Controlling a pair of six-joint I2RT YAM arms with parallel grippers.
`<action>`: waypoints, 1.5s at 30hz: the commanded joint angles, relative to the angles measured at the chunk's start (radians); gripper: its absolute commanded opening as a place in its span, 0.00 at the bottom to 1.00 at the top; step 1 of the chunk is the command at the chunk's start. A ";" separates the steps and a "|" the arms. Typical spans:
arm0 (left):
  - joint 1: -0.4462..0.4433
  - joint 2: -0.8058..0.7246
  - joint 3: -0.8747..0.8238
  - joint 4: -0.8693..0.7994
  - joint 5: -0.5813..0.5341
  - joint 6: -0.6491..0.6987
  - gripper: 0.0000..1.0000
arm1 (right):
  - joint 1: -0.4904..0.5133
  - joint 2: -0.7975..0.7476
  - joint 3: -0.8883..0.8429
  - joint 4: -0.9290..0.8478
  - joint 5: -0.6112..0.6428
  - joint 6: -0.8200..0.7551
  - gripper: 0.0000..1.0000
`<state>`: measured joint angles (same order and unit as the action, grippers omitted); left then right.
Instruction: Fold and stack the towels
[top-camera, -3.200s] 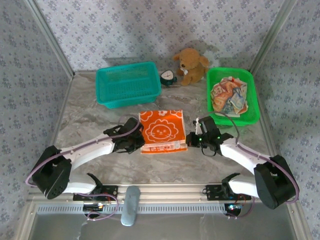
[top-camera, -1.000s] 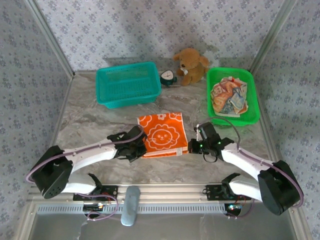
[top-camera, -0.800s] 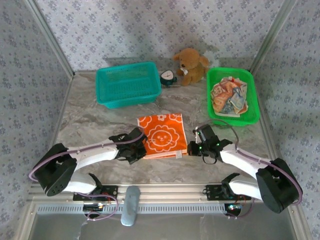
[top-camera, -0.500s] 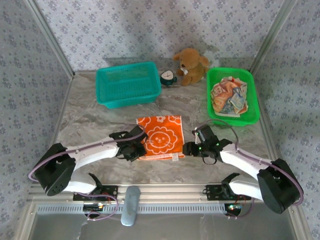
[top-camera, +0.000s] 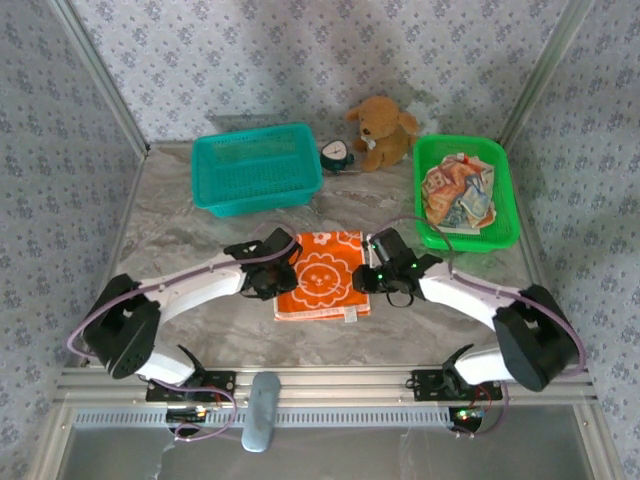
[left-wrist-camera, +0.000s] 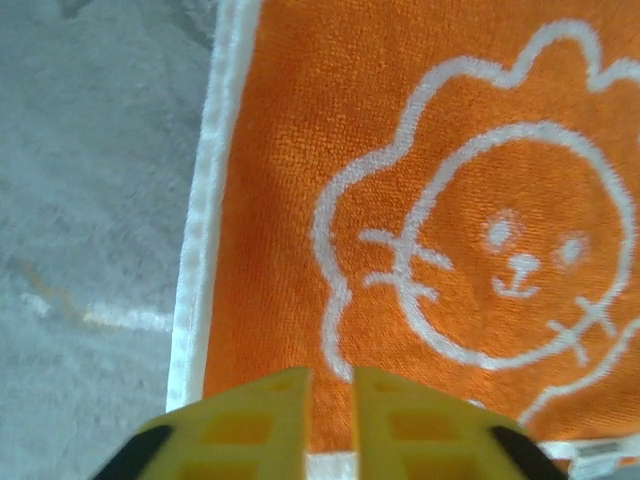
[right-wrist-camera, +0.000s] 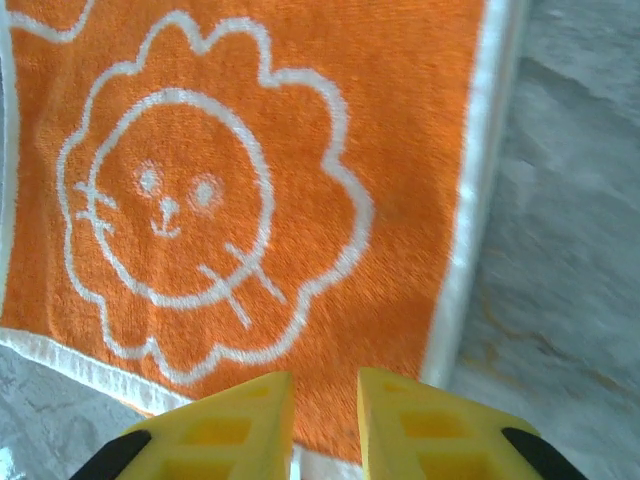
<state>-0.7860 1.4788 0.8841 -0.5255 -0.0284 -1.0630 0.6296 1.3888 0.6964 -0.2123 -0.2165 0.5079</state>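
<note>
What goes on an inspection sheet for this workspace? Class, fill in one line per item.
Surface: grey marbled table.
Job's things: orange towel lies flat mid-table; more towels crumpled in the green basket.
Clutter: teal basket, brown plush toy, small round object, all at the back.
Grippers: left gripper and right gripper above the orange towel near its side edges, jaws slightly parted, holding nothing.
Cables: a cable runs along each arm.
Surroundings: patterned walls; metal rail at near edge.
</note>
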 joint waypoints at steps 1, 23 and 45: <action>0.008 0.053 -0.017 0.051 0.023 0.052 0.12 | 0.023 0.065 0.029 0.029 -0.001 -0.012 0.20; -0.076 -0.164 -0.177 -0.047 0.028 -0.052 0.14 | 0.192 -0.172 -0.163 -0.103 0.034 0.156 0.22; 0.243 0.297 0.192 0.073 0.039 0.302 0.00 | -0.159 0.382 0.339 -0.038 -0.068 -0.061 0.16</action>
<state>-0.5438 1.7607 1.0531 -0.4431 0.0177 -0.8021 0.4828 1.7241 1.0061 -0.2340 -0.2558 0.4808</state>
